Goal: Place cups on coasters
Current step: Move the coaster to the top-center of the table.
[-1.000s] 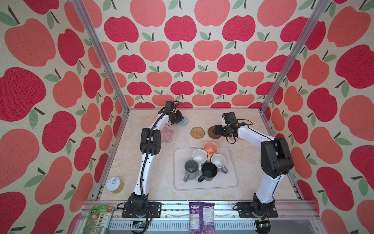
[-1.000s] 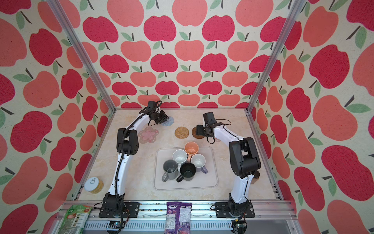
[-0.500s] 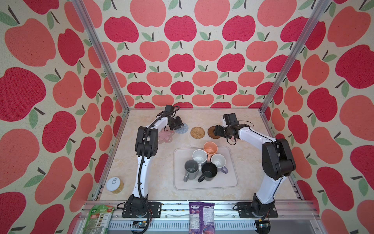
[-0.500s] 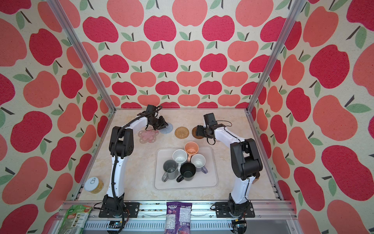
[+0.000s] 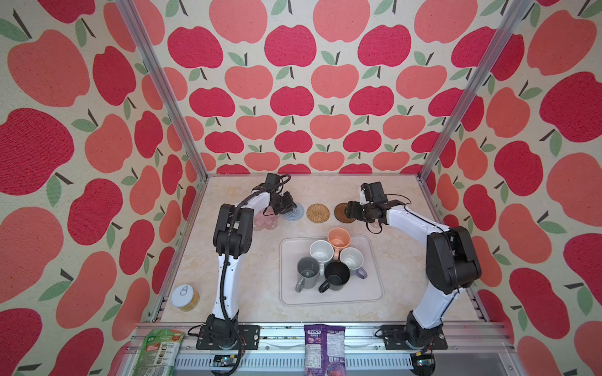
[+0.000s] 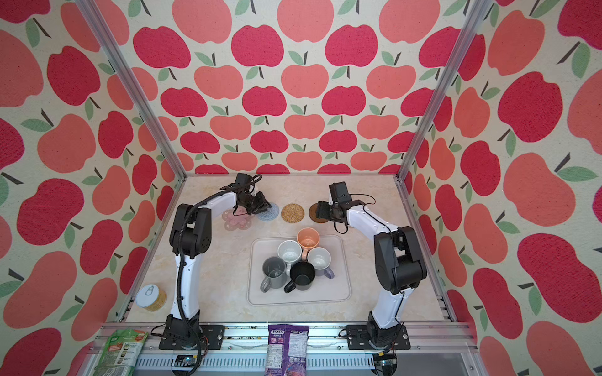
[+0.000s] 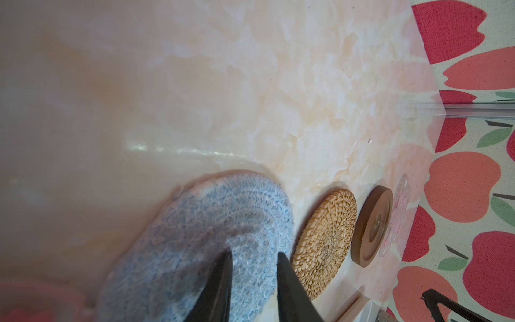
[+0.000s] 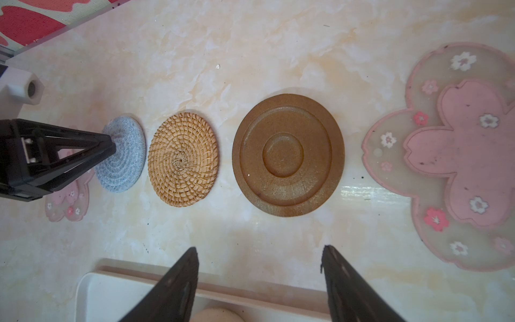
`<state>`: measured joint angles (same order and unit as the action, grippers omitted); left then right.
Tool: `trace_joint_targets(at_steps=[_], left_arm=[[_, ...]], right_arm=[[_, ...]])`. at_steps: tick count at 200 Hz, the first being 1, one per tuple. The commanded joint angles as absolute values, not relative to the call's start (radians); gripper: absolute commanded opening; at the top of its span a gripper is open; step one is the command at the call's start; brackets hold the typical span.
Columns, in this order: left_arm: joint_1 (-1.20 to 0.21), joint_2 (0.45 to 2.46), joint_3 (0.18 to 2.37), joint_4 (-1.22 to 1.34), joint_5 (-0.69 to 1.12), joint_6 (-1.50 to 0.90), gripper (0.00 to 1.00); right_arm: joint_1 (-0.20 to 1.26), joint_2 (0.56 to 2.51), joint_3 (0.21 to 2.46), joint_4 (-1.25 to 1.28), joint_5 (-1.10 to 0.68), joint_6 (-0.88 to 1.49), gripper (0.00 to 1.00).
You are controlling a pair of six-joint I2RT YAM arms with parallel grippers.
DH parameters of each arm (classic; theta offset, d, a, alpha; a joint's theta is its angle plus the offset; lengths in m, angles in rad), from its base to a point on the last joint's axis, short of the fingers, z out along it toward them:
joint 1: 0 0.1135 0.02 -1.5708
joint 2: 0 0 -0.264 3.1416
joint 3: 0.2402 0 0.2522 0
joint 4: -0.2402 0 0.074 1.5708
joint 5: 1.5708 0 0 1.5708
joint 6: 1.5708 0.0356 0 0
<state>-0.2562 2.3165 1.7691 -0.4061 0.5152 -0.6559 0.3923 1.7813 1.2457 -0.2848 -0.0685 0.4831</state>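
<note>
Pinches fuzzy crocheted coaster (image 7: pixel 223 217) between near-closed left fingers (image 7: pixel 217 284). Holds right fingers (image 8: pixel 172 287) wide, empty, near ridged brown disc (image 8: pixel 288 154), 3 o'clock of woven rattan round (image 8: pixel 182 159).

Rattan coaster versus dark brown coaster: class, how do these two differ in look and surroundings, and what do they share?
The rattan coaster is pale tan and woven; the dark brown coaster is smooth with raised rings. The rattan coaster lies beside the grey-blue crocheted coaster; the dark brown coaster lies beside a pink flower coaster. Both are round, bare and flat on the table.
</note>
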Motion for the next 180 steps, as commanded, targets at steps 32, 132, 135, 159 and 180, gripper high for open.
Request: trace_joint_targets(at_steps=[32,132,135,159,180], left_arm=[[-0.272,2.329,1.691,-0.508,0.510,-0.614,0.30],[-0.279,2.308,1.666,-0.510,0.491,-0.608,0.30],[-0.279,2.307,1.667,-0.511,0.490,-0.606,0.30],[-0.279,2.309,1.680,-0.528,0.471,-0.592,0.31],[-0.278,2.316,1.701,-0.553,0.440,-0.578,0.31]], right_arm=[[0.387,1.734,1.224,-0.285,-0.063,0.504,0.73],[0.388,1.733,1.224,-0.285,-0.071,0.506,0.73],[0.388,1.732,1.224,-0.286,-0.071,0.506,0.73],[0.388,1.727,1.218,-0.288,-0.069,0.506,0.73],[0.388,1.719,1.211,-0.288,-0.065,0.506,0.73]])
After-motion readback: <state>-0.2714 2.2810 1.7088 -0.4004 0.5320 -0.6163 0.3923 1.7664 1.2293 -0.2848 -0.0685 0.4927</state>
